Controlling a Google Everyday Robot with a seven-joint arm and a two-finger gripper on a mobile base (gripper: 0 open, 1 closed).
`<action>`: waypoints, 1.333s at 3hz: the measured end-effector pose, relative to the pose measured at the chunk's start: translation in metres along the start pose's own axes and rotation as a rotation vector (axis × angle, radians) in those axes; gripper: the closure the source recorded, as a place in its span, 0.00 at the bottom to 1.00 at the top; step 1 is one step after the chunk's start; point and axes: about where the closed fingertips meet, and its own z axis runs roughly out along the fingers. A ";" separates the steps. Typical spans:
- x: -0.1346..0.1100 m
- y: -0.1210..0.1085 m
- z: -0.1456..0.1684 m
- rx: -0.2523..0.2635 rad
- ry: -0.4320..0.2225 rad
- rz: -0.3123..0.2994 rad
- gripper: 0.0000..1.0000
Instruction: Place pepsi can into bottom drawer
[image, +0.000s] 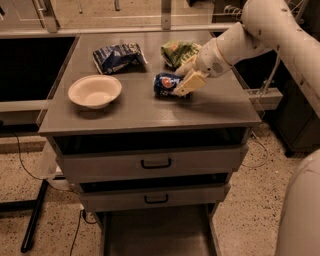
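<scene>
One view only, the camera view, looking down on the cabinet front and top.

- Pepsi can: on its side on the cabinet top, right of centre, logo toward the camera. It appears to rest on the surface, not lifted.
- Gripper: at the can's right end, touching or just beside it, with the arm reaching in from the right. Whether it has clamped the can I cannot tell, since the contact side is hidden.
- Bottom drawer: pulled out, with its flat floor showing bare where visible.
- Upper drawer and middle drawer: both pushed in.
- Others on top: white bowl at left, blue chip bag at the back, and green bag just behind the gripper.

Progress, as judged: the drawer is ready and the reach to the can is made. What is left is a confirmed grasp, the lift off the top, the carry out past the front edge, the descent to the low tray and the release. Most of the task lies ahead.
</scene>
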 end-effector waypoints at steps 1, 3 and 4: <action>-0.001 0.012 -0.019 0.016 -0.047 0.000 1.00; -0.004 0.060 -0.070 0.077 -0.092 -0.054 1.00; 0.007 0.098 -0.090 0.110 -0.065 -0.072 1.00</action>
